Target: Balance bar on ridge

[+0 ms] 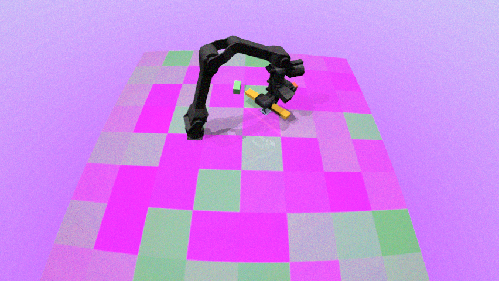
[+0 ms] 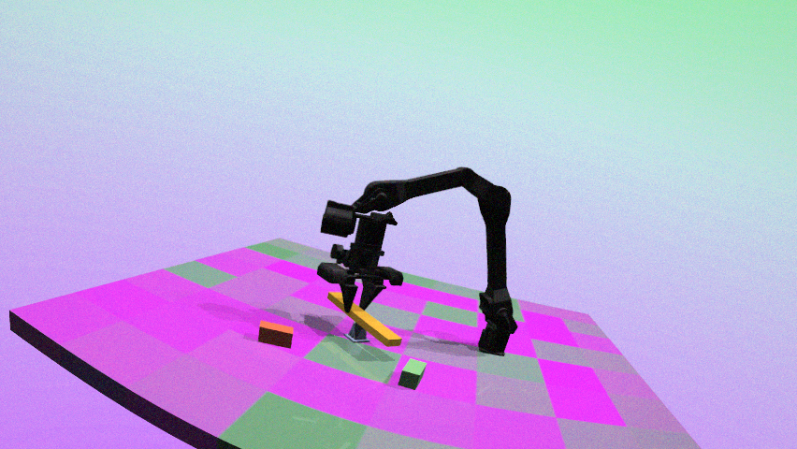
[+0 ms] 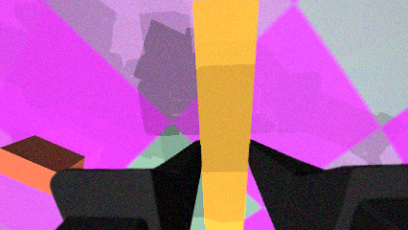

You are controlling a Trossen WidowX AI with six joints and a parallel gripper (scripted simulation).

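Note:
The long yellow bar is held above the table, with both ends off its surface. My gripper points down and is shut on the bar near its middle, one finger on each long side. The small grey-blue ridge stands on the table directly beneath the held part of the bar. The bar crosses above it. The bar and fingers hide the ridge's top, so I cannot tell whether they touch. The ridge is hidden in the wrist view.
A green block lies beyond one end of the bar. An orange block lies off to the side of the bar, partly behind the gripper in the top view. The arm's base stands on the chequered table.

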